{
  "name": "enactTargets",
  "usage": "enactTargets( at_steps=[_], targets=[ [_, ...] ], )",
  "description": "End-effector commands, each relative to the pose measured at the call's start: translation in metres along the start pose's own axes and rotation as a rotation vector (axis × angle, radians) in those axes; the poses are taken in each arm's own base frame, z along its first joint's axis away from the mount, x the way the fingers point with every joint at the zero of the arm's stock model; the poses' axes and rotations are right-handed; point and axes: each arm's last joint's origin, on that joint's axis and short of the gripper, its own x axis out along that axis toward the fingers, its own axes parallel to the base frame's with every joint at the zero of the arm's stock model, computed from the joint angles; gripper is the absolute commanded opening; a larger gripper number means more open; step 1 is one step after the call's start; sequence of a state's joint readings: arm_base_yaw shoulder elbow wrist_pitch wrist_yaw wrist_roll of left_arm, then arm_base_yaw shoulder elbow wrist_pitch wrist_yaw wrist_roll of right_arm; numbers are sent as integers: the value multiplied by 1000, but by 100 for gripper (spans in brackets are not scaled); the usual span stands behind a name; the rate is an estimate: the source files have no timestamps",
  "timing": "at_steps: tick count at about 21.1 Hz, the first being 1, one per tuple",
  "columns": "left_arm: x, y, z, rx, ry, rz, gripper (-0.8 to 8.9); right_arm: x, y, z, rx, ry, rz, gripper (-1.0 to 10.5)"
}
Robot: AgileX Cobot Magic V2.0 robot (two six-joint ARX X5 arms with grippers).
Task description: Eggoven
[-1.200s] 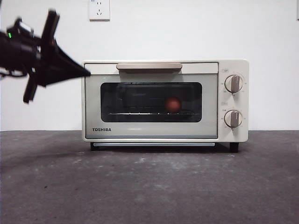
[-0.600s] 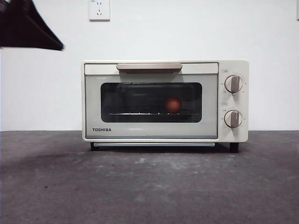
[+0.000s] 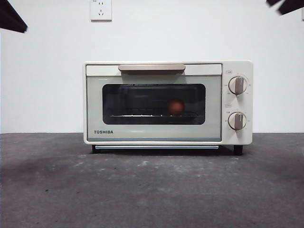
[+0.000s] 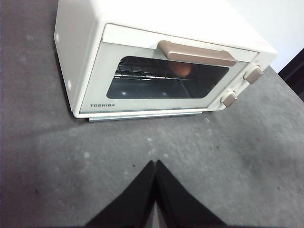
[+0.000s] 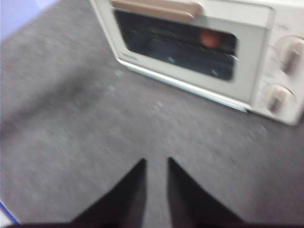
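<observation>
The cream Toshiba oven (image 3: 154, 133) stands mid-table with its dark glass door shut under the tan handle (image 3: 151, 67). Behind the glass, the reddish-brown egg (image 3: 176, 107) rests on the wire rack, right of centre. The egg (image 4: 180, 69) and oven (image 4: 90, 61) also show in the left wrist view, and the egg (image 5: 210, 38) and oven (image 5: 251, 52) in the blurred right wrist view. My left gripper (image 4: 155, 162) hangs above the table in front of the oven, shut and empty. My right gripper (image 5: 156, 161) hovers before the oven too, its jaws slightly apart, holding nothing.
Two dials (image 3: 237, 85) (image 3: 236, 120) sit on the oven's right panel. A wall socket (image 3: 100, 9) is above the oven. Black arm tips show at the top left corner (image 3: 12, 18) and top right corner (image 3: 285, 4). Dark grey table (image 3: 152, 190) spreads in front.
The dark arm at the left has risen and pulled back to the top left corner. A black tip has appeared at the top right. Oven and egg have not moved.
</observation>
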State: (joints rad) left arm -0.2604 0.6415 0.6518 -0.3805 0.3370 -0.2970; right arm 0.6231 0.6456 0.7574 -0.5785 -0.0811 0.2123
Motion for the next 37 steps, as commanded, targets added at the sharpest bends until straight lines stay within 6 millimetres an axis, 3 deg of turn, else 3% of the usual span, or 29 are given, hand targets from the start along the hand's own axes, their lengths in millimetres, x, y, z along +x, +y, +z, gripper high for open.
enactTargets(
  at_steps=[1, 7, 26, 30, 37],
  targets=[
    [-7, -4, 3, 30, -20, -5, 7, 2, 3, 5, -22, -72, 34, 6],
    [-16, -7, 3, 43, -56, -16, 7, 5, 1, 6, -21, -110, -8, 6],
    [-16, -7, 3, 42, -58, -16, 7, 2, 1, 7, -21, -133, -28, 6],
    [-17, -7, 6, 216, -91, -6, 8, 2, 1, 7, -21, -133, -28, 6],
    [-38, 3, 8, 412, -335, 280, 8, 2, 1, 7, -21, -133, -28, 6]
  ],
)
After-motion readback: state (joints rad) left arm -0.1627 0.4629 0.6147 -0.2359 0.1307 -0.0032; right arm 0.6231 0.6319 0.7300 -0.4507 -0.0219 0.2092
